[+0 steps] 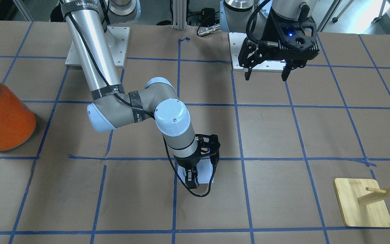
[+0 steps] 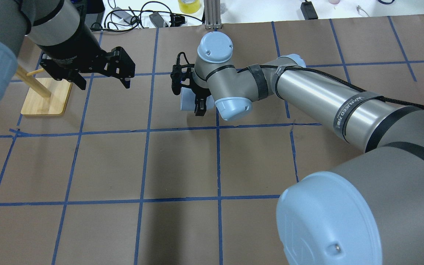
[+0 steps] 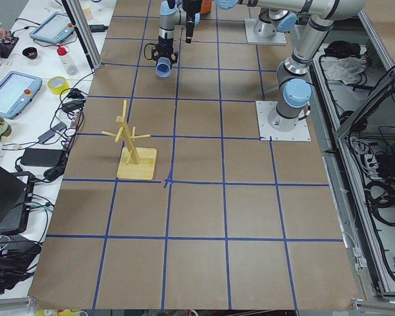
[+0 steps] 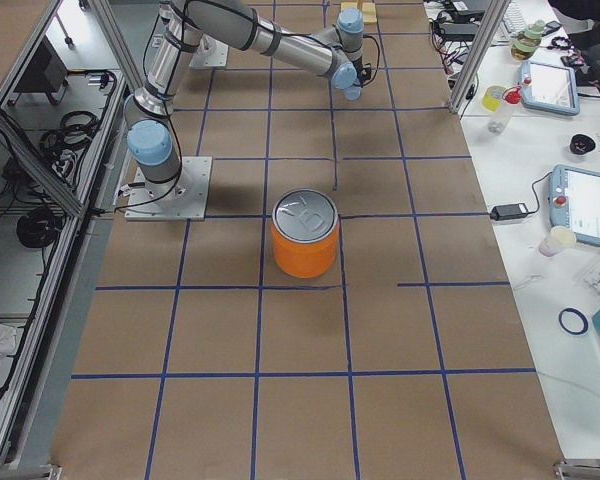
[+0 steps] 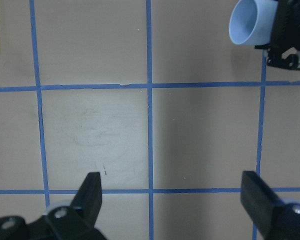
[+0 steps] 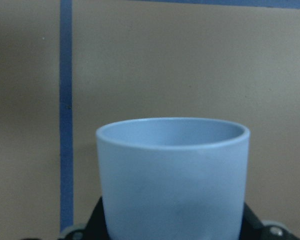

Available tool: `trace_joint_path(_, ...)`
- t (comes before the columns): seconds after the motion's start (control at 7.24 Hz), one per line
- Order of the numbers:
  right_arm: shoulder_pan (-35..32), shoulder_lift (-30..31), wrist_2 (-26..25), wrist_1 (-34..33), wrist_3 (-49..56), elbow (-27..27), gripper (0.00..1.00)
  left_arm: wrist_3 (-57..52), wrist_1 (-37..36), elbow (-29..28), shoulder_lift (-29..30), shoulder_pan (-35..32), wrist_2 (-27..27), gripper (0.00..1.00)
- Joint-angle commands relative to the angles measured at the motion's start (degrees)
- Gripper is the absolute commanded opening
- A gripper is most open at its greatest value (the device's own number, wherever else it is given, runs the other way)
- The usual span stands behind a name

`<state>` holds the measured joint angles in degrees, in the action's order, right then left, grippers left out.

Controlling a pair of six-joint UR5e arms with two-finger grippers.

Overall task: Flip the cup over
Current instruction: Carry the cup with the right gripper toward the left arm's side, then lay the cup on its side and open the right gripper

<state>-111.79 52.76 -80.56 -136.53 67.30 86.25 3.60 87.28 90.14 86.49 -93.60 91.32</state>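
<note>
Your right gripper [image 1: 201,174] squeezes the cup [image 1: 206,169] mid-picture. Your left gripper [image 1: 266,76] gapes wide, upper right. Can [image 1: 3,117] far left, rack [image 1: 362,203] lower right.

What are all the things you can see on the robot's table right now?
cup: one, pale blue, gripped on its side near the table's middle.
can: one, orange with a silver top, upright on the robot's right side.
wooden peg rack: one, light wood, standing on the robot's left side.
table: one, brown with blue tape lines.
left gripper: one, black, open and empty, above the table.
right gripper: one, black, shut on the cup.
</note>
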Motion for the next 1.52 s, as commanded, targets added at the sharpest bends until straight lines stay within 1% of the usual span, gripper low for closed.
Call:
trace_joint_path(0.0, -1.1, -0.1, -0.5, 0.6, 0.1, 0.0, 0.42, 0.0, 0.0, 0.1, 0.0, 0.0, -0.2, 1.00)
trace_joint_path(0.14, -1.1, -0.3, -0.3, 0.6, 0.1, 0.1, 0.48, 0.0, 0.0, 0.1, 0.0, 0.0, -0.2, 1.00)
trace_joint_path(0.55, -1.4, -1.5, 0.0, 0.6, 0.1, 0.0, 0.58, 0.0, 0.0, 0.1, 0.0, 0.0, -0.2, 1.00)
trace_joint_path(0.69, -1.5, -1.5, 0.2, 0.6, 0.1, 0.0, 0.75, 0.0, 0.0, 0.1, 0.0, 0.0, -0.2, 1.00)
trace_joint_path(0.83, -1.5, -1.4, 0.3, 0.6, 0.0, 0.0, 1.00, 0.0, -0.1, 0.1, 0.0, 0.0, -0.1, 1.00)
trace_joint_path(1.24, -1.5, 0.9, -0.3, 0.7, -0.9, 0.1, 1.00, 0.0, 0.0, 0.3, -0.1, 0.0, -0.1, 1.00)
trace_joint_path(1.38, -1.4, 2.2, -0.5, 0.7, -5.0, 0.7, 1.00, 0.0, 0.0, 0.3, -0.1, 0.0, -0.2, 1.00)
